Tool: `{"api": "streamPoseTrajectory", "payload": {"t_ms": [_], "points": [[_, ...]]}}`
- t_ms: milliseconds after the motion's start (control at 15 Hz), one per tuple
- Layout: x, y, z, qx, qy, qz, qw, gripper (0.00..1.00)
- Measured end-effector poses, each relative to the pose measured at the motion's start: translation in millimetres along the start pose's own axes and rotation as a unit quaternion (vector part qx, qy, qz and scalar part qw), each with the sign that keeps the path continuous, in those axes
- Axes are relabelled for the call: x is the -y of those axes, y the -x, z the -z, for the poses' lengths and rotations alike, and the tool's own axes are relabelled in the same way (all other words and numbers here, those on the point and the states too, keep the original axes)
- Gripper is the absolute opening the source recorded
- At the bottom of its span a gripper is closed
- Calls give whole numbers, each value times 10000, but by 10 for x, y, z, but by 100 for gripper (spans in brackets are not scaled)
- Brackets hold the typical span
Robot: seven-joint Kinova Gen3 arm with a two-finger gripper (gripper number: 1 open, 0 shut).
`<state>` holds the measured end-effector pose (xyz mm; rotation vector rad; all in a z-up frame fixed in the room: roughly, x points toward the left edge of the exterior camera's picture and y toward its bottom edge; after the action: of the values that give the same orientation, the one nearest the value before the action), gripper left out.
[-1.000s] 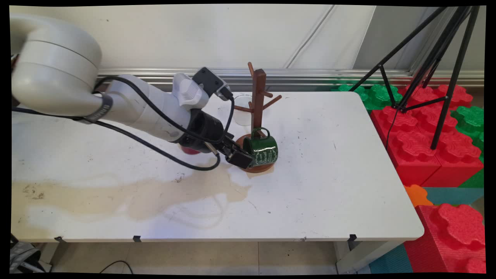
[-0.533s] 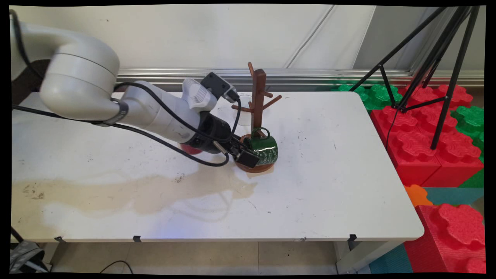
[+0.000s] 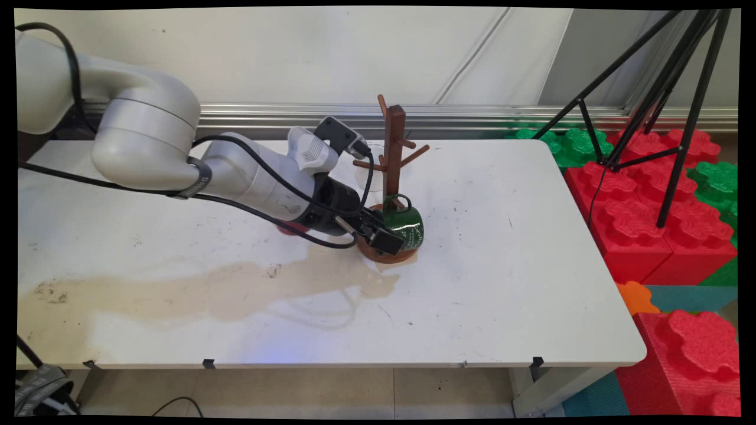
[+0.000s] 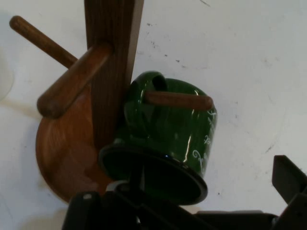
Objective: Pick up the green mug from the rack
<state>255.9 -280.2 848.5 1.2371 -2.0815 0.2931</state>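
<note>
Bright, even light; soft shadows

White script runs on the green mug (image 3: 404, 227), too small to read; no other lettering is legible.

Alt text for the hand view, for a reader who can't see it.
A green mug hangs by its handle on a low peg of a brown wooden mug tree, its dark rim toward the camera. The black gripper rises from the bottom edge at the mug's rim, over the white table.
</note>
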Motion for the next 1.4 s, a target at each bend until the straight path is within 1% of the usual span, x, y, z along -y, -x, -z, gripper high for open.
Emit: {"api": "streamPoseTrajectory", "payload": {"t_ms": [267, 733, 1067, 1400], "points": [[30, 19, -71, -76, 114, 90, 9999, 100], [51, 42, -131, -158, 235, 196, 9994, 100], [75, 34, -174, -235, 240, 273, 9991, 100], [97, 51, -207, -240, 231, 361, 9988, 100]]}}
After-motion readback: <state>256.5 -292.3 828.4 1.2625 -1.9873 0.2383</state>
